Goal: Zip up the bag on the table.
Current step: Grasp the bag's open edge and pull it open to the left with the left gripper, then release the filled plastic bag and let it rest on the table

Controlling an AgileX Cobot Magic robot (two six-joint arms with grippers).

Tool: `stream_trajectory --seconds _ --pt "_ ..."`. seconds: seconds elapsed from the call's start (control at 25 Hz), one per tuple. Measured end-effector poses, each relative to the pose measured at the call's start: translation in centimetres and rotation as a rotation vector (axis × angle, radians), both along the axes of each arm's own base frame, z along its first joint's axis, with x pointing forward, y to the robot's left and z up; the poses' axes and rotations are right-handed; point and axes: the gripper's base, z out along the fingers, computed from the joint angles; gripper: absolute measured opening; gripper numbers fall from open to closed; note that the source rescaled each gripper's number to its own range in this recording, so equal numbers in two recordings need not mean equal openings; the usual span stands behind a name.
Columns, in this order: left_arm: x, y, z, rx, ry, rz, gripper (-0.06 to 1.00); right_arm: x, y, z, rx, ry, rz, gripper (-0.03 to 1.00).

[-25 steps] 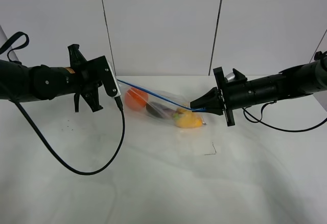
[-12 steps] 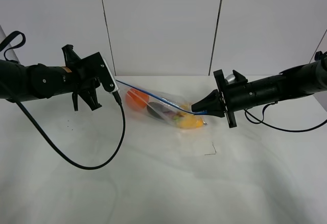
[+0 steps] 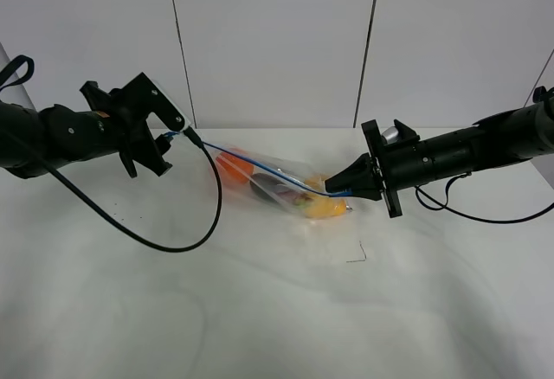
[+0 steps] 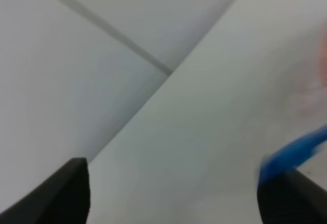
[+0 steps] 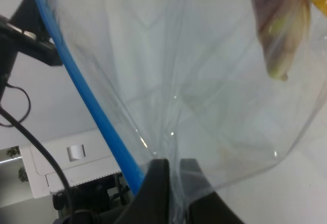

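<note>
Between right jaws, corner of bag (image 3: 273,187)

The left arm (image 3: 61,132) is black and round, with a white plate (image 3: 172,110) and a long black cable (image 3: 173,249) (it loops). The right arm (image 3: 467,150) is black too, with a silver knob (image 3: 391,131) and a pointed right gripper (image 3: 330,188).

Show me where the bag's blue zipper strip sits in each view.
Exterior high: zipper strip runs diagonally across the middle.
Left wrist: blurred blue stub beside one finger of the left end effector.
Right wrist: long blue diagonal reaching the fingers.
Landmark: right end effector, pinching the bag beside the strip's end.
</note>
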Motion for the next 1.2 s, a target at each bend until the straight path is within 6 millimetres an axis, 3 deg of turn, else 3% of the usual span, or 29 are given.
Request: stream_trajectory --seconds 0.36,0.6,0.8,1.04,1.2 --pt "0.2 5.3 0.3 -0.441 -0.092 0.481 1.0 0.0 0.0 0.0 0.0 0.0 0.0 0.0" --pt "0.6 6.9 -0.1 -0.678 0.076 0.517 1.0 0.0 0.0 0.0 0.001 0.0 -0.001 0.0" --pt "1.6 8.7 1.3 -0.909 0.343 0.443 1.0 0.0 0.0 0.0 0.002 0.0 -0.002 0.0" --pt "0.9 9.0 2.8 -0.9 0.659 0.336 1.0 0.0 0.0 0.0 0.003 0.0 -0.003 0.0" --pt "0.4 8.7 3.3 -0.761 0.768 0.474 1.0 0.0 0.0 0.0 0.003 0.0 -0.003 0.0"
